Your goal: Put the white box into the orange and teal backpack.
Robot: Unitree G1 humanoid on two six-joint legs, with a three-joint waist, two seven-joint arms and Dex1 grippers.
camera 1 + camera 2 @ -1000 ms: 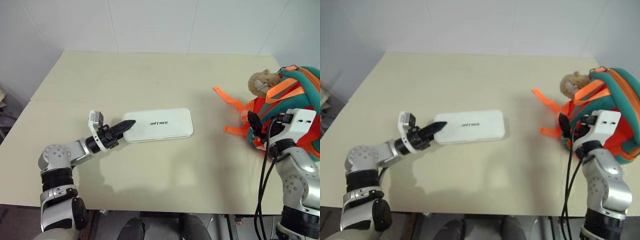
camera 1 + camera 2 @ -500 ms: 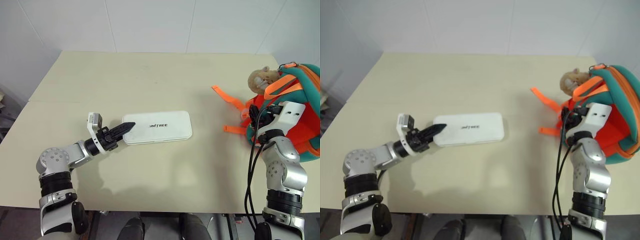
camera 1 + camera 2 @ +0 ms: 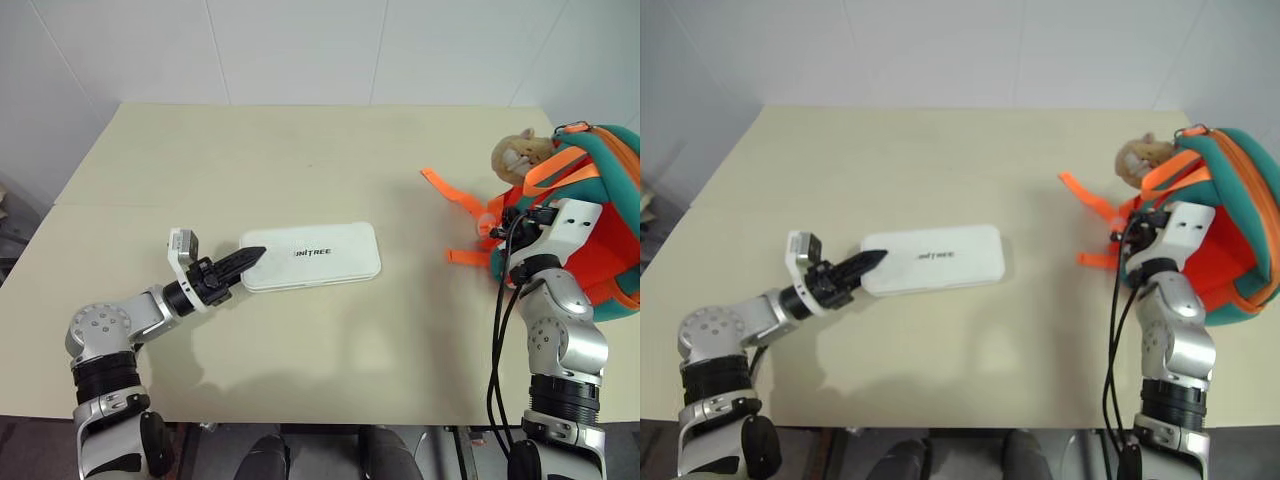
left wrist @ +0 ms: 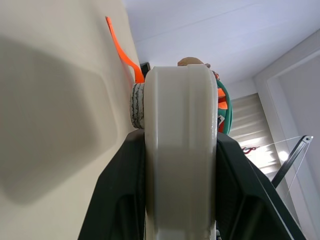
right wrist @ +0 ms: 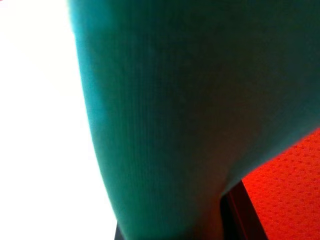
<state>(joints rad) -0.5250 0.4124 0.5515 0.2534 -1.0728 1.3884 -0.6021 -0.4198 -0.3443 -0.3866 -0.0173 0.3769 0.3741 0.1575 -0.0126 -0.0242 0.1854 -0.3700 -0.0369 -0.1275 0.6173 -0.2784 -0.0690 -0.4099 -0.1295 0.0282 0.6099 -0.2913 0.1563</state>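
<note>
Beige tabletop (image 3: 300, 150): we see the flat white rounded box (image 3: 312, 254) at centre, its near-left end clamped by the left gripper (image 3: 243, 262). Right of the box, well apart, stands the orange-and-teal fabric backpack (image 3: 590, 215); the right gripper (image 3: 510, 240) presses against it, its fingers' state unclear to us. The right wrist view adds teal trim against orange mesh. Bare tabletop lies between box and backpack.

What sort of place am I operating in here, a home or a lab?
Likely a lab or test room, not a home: a bare beige table pushed against plain white panelled walls, holding just the white box and the orange and teal backpack, like a staged trial.
</note>
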